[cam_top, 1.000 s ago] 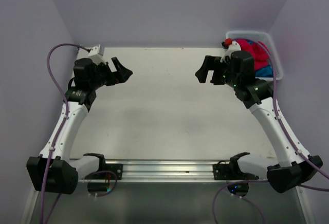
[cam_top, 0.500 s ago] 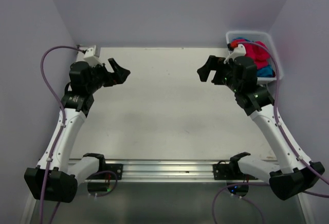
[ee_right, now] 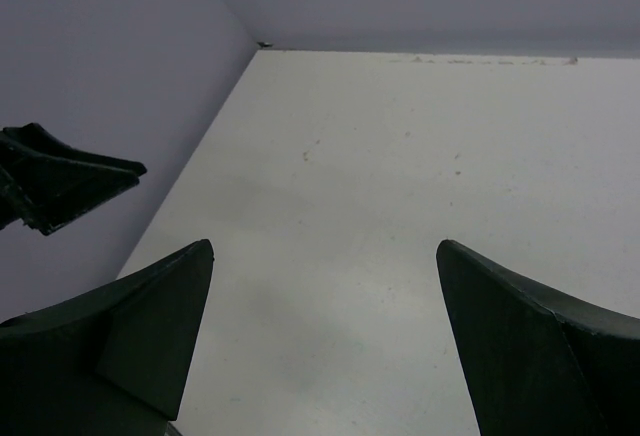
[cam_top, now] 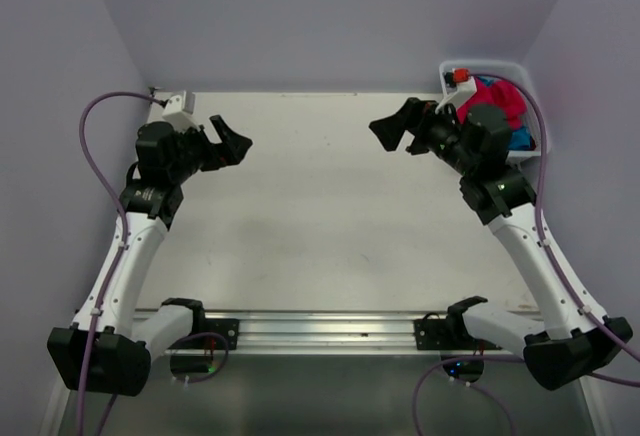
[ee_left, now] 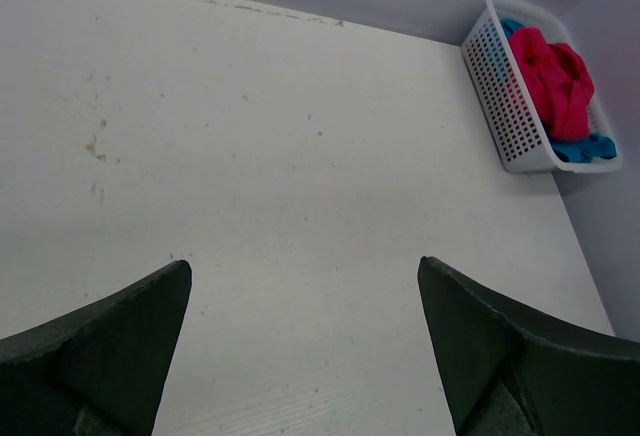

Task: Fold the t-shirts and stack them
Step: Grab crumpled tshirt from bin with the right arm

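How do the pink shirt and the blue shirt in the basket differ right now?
Colour: the pink shirt is bright red-pink, the blue shirt turquoise.
Position: the pink shirt is heaped on top; the blue shirt appears to lie beneath it.
Exposure: most of the pink shirt shows, while only bits of the blue shirt peek out at the pile's ends.
Shared: both are crumpled, unfolded, and inside the white basket.
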